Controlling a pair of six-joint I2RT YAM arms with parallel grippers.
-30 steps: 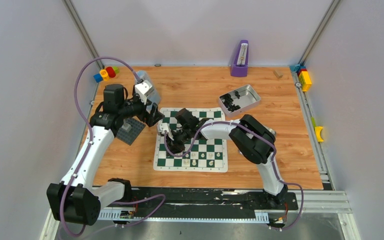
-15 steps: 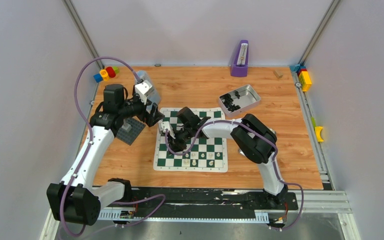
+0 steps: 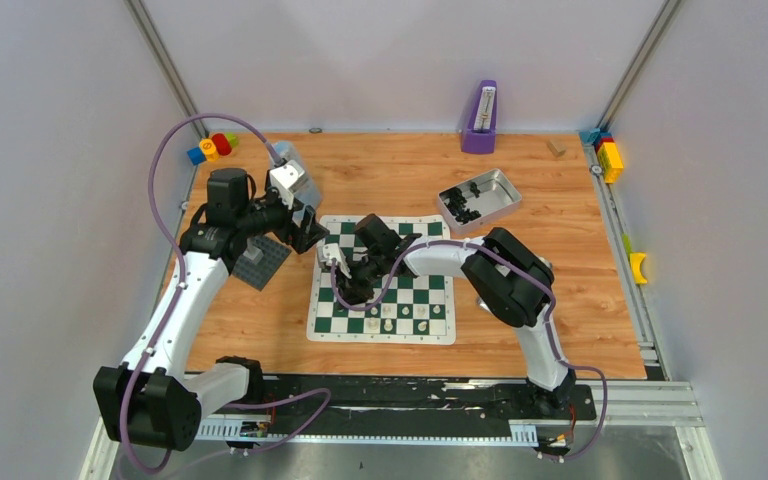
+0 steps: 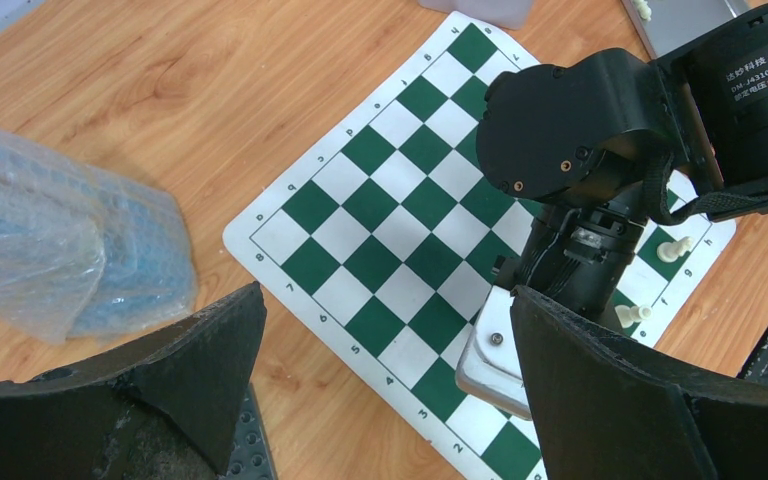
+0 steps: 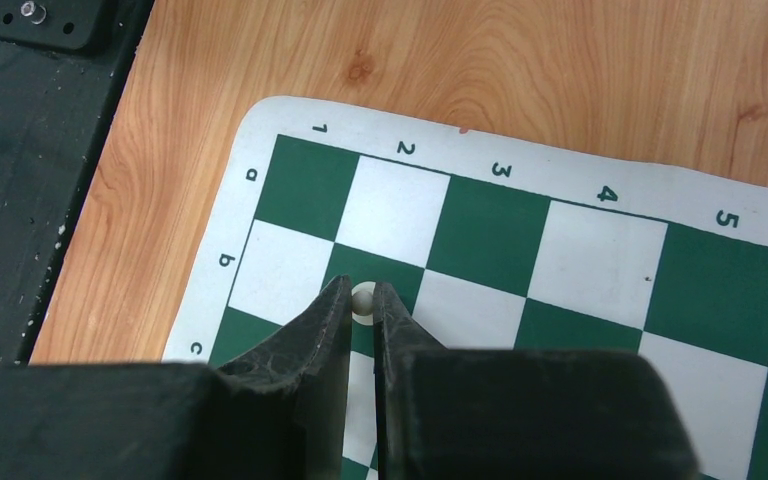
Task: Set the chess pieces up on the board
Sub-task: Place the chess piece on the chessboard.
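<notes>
Right gripper (image 5: 362, 291): pinching a chess piece (image 5: 363, 300); it shifted slightly, now steady.
Place: board (image 5: 600, 260), near-left corner.
Meaning: release likely next.
Left gripper (image 4: 385, 310): wide open.

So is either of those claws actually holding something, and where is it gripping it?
The right tool pinches a cream-white chess piece at its rounded top, over the board. The left tool stands open, holding nothing.
</notes>
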